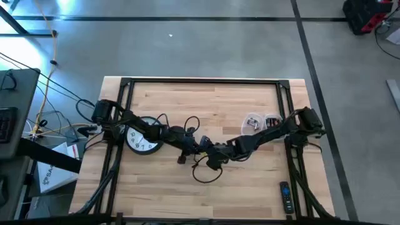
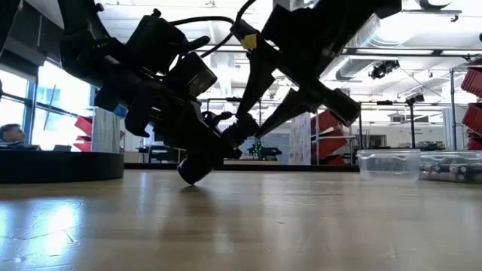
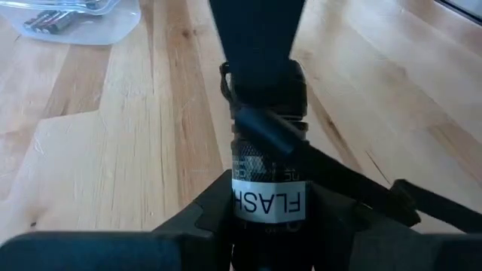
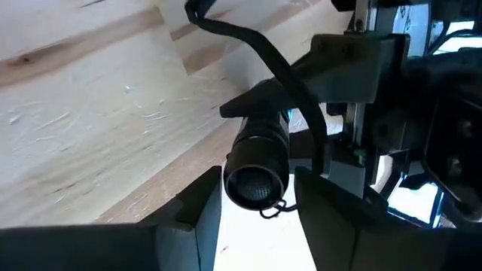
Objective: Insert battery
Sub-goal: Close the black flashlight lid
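Note:
A black flashlight (image 3: 265,162) with a white label is held between both grippers at mid-table. In the low view it slants, its thick head (image 2: 191,172) down on the tabletop. My left gripper (image 3: 268,218) is shut on its barrel. My right gripper (image 4: 256,197) comes from the right and is shut on the tail end (image 4: 256,177), which carries a small wire ring. No loose battery shows at the flashlight. Batteries lie in a clear tub (image 1: 259,122) at the far right. My left gripper pinches the flashlight's barrel at the white label (image 3: 268,200) between its two fingers, which lie across it. The flashlight is tilted, head on the table. My right gripper has the tail end (image 4: 248,154) between its two fingertips (image 4: 203,199). It comes from the table's right, along the barrel.
A round white dial (image 1: 142,139) lies under my left arm. A black remote (image 1: 285,197) lies near the front right edge. An arm's black cable (image 1: 206,172) loops above the table in front of the grippers. The clear tub also shows in the low view (image 2: 388,164).

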`<state>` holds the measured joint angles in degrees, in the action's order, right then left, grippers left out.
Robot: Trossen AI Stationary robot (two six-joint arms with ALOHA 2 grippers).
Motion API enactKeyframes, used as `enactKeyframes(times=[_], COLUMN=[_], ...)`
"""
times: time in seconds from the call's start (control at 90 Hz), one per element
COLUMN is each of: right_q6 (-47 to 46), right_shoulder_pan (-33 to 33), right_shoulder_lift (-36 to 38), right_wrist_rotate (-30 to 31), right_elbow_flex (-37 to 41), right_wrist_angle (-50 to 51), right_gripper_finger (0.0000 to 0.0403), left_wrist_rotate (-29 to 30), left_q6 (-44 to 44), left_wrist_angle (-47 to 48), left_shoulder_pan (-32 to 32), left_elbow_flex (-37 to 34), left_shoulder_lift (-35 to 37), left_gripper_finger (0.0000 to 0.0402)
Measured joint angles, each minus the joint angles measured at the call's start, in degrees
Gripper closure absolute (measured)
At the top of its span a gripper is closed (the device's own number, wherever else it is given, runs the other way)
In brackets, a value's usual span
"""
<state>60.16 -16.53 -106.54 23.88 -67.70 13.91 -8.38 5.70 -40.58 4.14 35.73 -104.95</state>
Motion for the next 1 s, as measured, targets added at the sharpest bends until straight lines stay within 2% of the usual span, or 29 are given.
enactKeyframes(times=[0.267,0.856,1.0], right_q6=[-0.7,-11.0,-13.8], right_shoulder_pan=[0.0,1.1,1.8], right_shoulder_lift=[0.0,0.1,0.2], right_wrist_rotate=[-1.4,-2.0,-2.7], right_elbow_flex=[0.0,0.0,0.0], right_wrist_angle=[-0.2,0.3,0.4], right_gripper_finger=[0.0310,0.0313,0.0313], left_wrist_rotate=[-0.1,0.7,2.7], left_q6=[0.0,0.0,0.1], left_wrist_angle=[-0.4,-1.3,-1.4], left_shoulder_pan=[0.1,0.0,0.0], left_elbow_flex=[0.0,-0.1,-0.1], left_shoulder_lift=[-0.1,-0.1,-0.1], left_gripper_finger=[0.0303,0.0303,0.0303])
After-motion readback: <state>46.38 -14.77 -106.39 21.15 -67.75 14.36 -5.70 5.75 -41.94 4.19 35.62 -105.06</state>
